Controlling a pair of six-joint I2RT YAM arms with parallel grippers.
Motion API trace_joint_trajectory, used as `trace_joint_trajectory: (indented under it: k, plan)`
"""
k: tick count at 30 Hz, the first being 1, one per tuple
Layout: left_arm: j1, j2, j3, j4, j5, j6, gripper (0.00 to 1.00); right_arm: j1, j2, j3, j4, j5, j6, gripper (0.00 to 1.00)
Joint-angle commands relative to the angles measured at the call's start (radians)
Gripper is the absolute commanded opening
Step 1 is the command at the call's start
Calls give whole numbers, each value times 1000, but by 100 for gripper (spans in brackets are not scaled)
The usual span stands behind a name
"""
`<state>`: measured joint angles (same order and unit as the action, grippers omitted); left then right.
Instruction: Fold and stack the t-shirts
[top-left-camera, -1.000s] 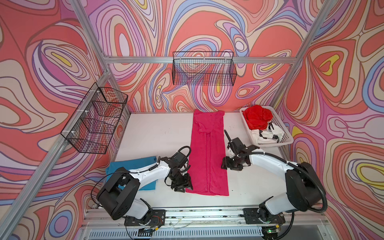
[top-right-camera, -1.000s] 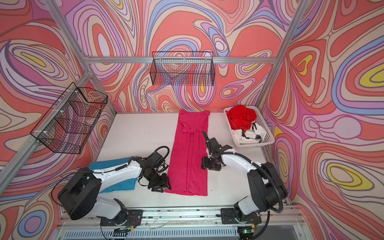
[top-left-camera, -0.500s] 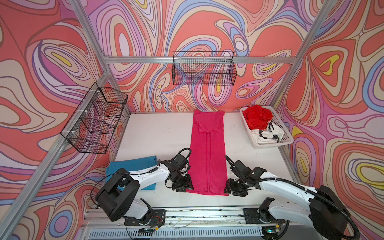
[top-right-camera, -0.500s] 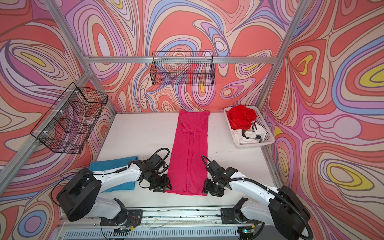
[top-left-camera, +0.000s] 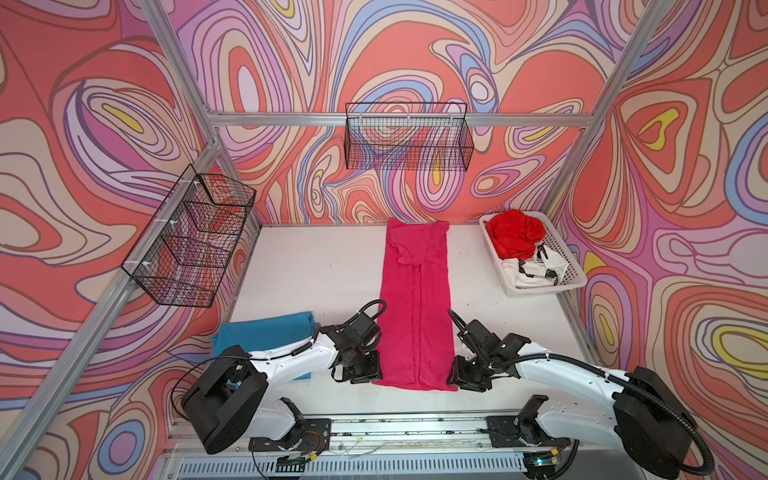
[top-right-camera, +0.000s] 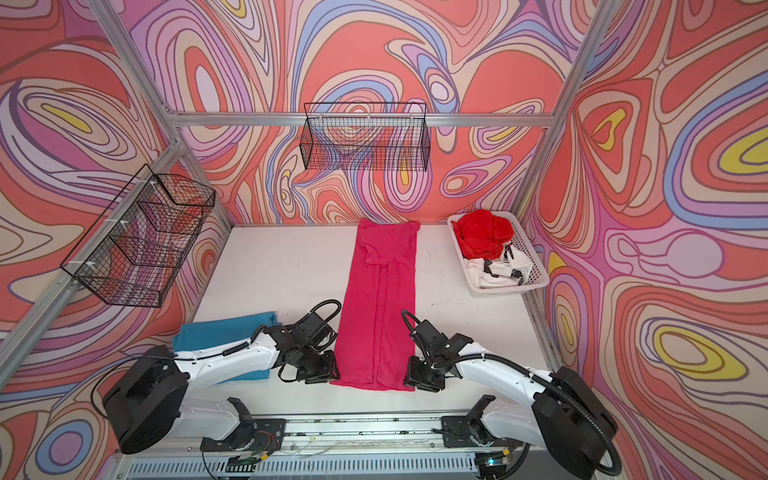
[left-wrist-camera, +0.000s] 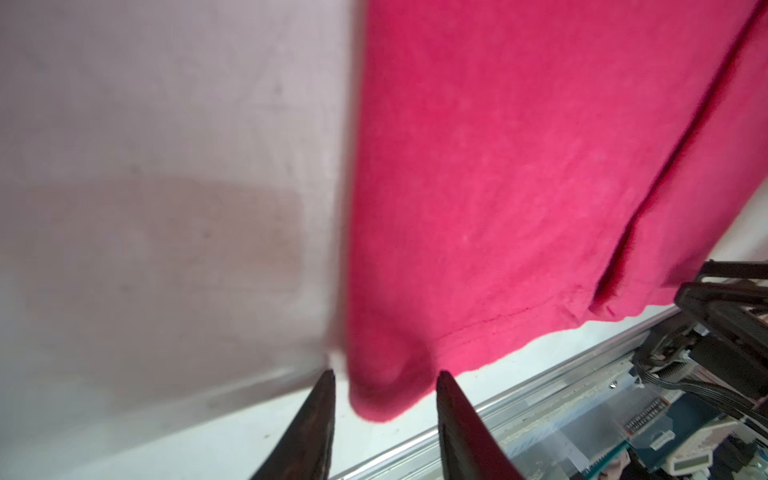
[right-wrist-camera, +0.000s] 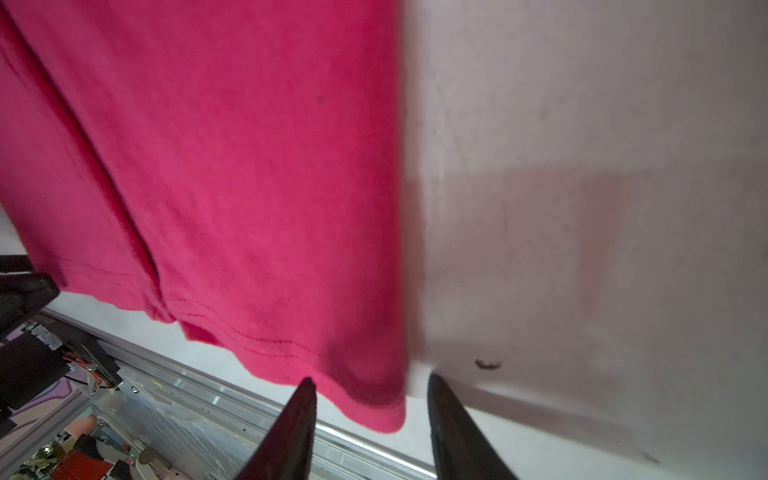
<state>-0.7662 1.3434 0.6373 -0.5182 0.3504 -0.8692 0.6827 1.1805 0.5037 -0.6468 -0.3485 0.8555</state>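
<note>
Magenta-pink shirt (top-left-camera: 417, 316) lay folded in a long strip down the middle of the desk (top-left-camera: 316, 266); left fingers (left-wrist-camera: 316, 419) and right fingers (right-wrist-camera: 297, 424) stood apart, straddling its near corners. Teal shirt (top-left-camera: 266, 332) lay folded at near left.

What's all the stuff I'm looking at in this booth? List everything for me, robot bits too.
pink shirt: 1, magenta, folded into a long strip down the table's middle
teal shirt: 1, teal, folded, near left of the table
red shirt: 1, bright red, bunched at the tray's far end
white shirt: 1, white with black marks, crumpled at the tray's near end
tray: 1, white plastic, far right of the table
wire baskets: 2, black, one on the left wall, one on the back wall
table: 1, white, under it all
arms: 2, white with black joints, left and right
left gripper: 1, black, jaws apart around the pink shirt's near left corner
right gripper: 1, black, jaws apart around its near right corner
</note>
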Motion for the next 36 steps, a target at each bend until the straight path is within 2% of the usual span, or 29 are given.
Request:
trace_joint_trajectory:
  k: [1, 7, 12, 16, 18, 19, 22, 26, 32, 36]
  plan:
    - [-2, -8, 0, -62, -89, -10, 44, 8, 19, -22, 19, 6, 9, 40]
    - [-2, 67, 8, -3, -57, -15, 42, 8, 37, -21, 26, 8, 1, 29]
    - [-11, 103, 11, 27, -24, -14, 40, 8, 48, -21, 33, 8, -6, 27]
    - [-23, 120, 11, 24, -6, -19, 36, 8, 51, -21, 39, 6, -6, 23]
    - [-28, 123, 7, 18, -1, -16, 32, 8, 53, -19, 39, 7, -6, 13]
    - [-28, 127, 6, 17, 5, -10, 26, 8, 53, -19, 39, 6, -6, 8]
    - [-28, 129, 8, 23, 12, -2, 17, 8, 53, -10, 31, 8, -12, 0]
    - [-28, 132, 32, 7, 21, 1, 0, 8, 44, 16, 3, 9, -21, 0]
    - [-27, 106, 158, -93, 24, 25, 0, 4, 17, 126, -88, 54, -35, 0]
    - [24, 112, 276, -191, 21, 78, 0, -49, 29, 242, -174, 93, -81, 0]
